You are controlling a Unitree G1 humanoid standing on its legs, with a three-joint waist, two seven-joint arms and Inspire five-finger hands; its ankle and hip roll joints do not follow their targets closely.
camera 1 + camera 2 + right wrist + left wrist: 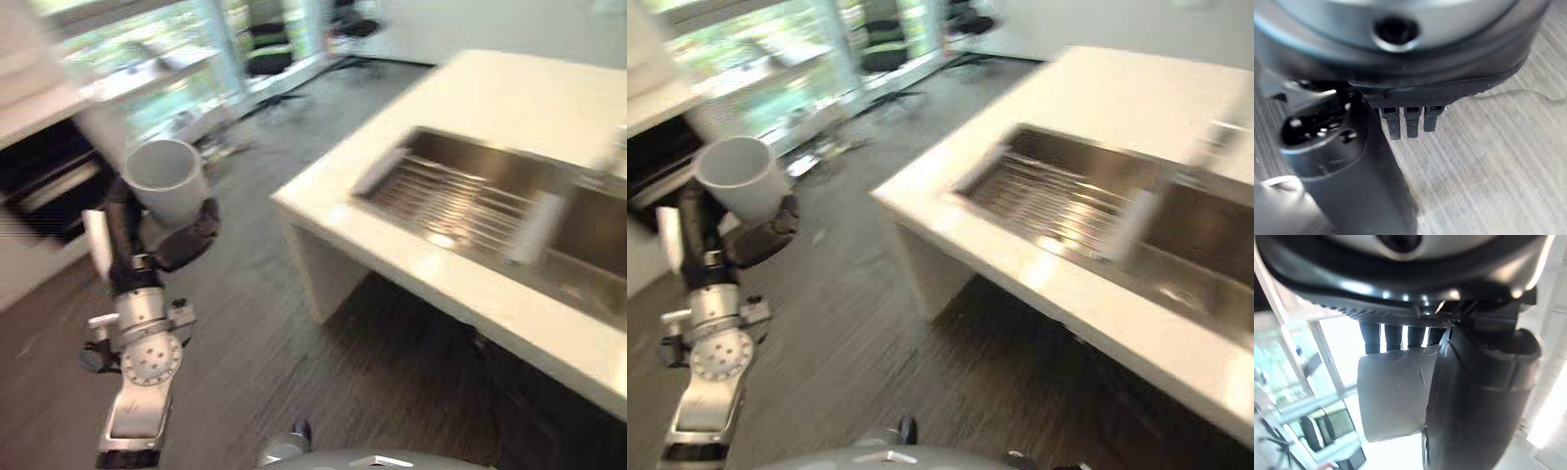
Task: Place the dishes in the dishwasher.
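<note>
We've got the white cup [165,176] gripped in our left hand [181,240], mid-carry; next we need to find the dishwasher rack.

The cup [168,181] looks like matt white plastic or ceramic, smooth outside. The left hand [186,240] curled round it is dark, slightly glossy plastic. The worktop [509,93] is a smooth, pale, faintly shiny slab. The sink [490,201] set in it is brushed metal, with a ribbed wire rack [436,196] inside. The floor [265,333] is dark wood-grain planking with a low sheen.
</note>
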